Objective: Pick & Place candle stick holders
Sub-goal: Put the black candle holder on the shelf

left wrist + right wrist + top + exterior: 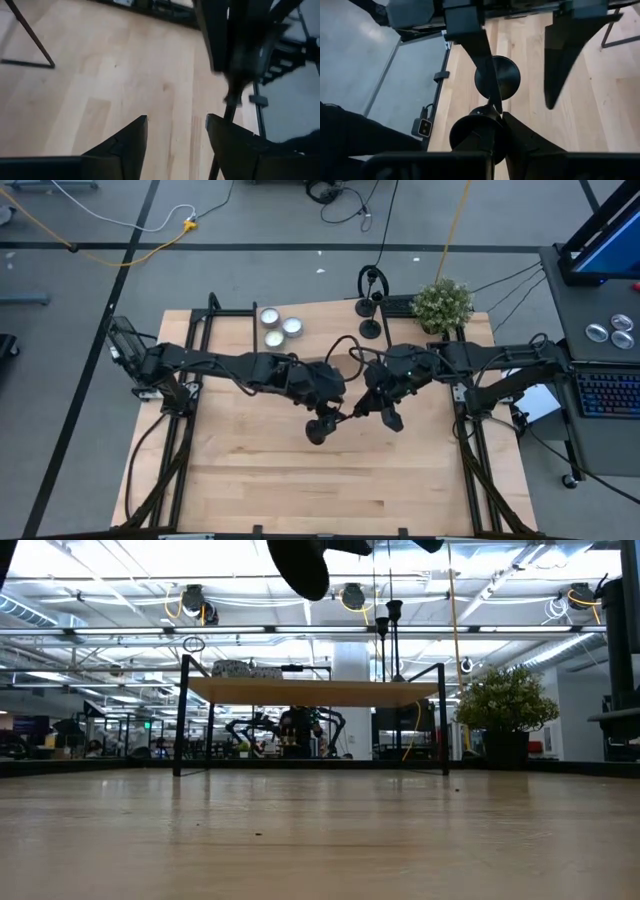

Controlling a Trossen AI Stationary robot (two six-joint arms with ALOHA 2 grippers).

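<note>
My right gripper [372, 412] is shut on a black candlestick holder [340, 420] above the table's middle. In the high view its thin stem runs from the gripper to a round black end [316, 432]. My left gripper [176, 125] is open right next to it. In the right wrist view its two pointed fingers [560, 60] stand either side of a black disc [497, 77] beyond my right fingertips. Two more black holders [371, 330] [366, 306] stand upright on their bases at the far edge. My right gripper pinches the holder's thin stem [499, 111] between its two fingertips. The fingers slant down from the table's right. The holder is lifted clear of the table and lies slanted, its stem [227, 107] running from the gripper toward my left gripper.
Three white tealights [280, 328] lie at the far edge, left of the standing holders. A small potted plant [442, 305] stands at the far right corner. Bare wood [330, 490] lies on the near half of the table.
</note>
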